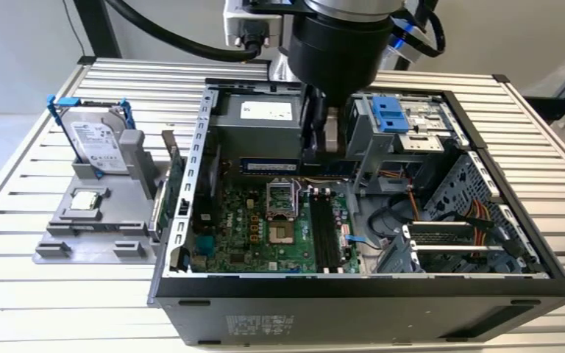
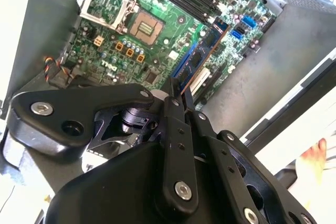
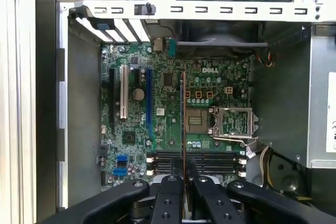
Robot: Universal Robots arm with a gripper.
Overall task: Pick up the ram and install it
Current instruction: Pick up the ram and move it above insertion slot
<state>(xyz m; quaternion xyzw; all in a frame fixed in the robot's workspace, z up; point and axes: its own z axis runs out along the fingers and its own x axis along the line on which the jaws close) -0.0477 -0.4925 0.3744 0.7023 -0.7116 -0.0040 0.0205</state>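
Observation:
My gripper (image 1: pixel 312 162) hangs inside the open computer case (image 1: pixel 361 298), near its back wall, shut on the ram (image 1: pixel 268 166). The ram is a dark blue stick with a pale label, held level above the motherboard. In both wrist views it runs edge-on out from between the fingertips: the ram (image 3: pixel 184 119) in the gripper (image 3: pixel 185 180), and the ram (image 2: pixel 202 51) in the gripper (image 2: pixel 179 92). The black ram slots (image 1: pixel 324 235) lie on the board toward the case's front, and the held stick sits crosswise to the slots (image 3: pixel 197 157).
Left of the case, a grey holder (image 1: pixel 96 232) carries a silver hard drive in a blue frame (image 1: pixel 101 143) and a square CPU chip (image 1: pixel 86 198). Inside are the power supply (image 1: pixel 253 118), the open CPU socket (image 1: pixel 280 200), a blue-tabbed drive cage (image 1: pixel 391 114) and cables (image 1: pixel 479 220).

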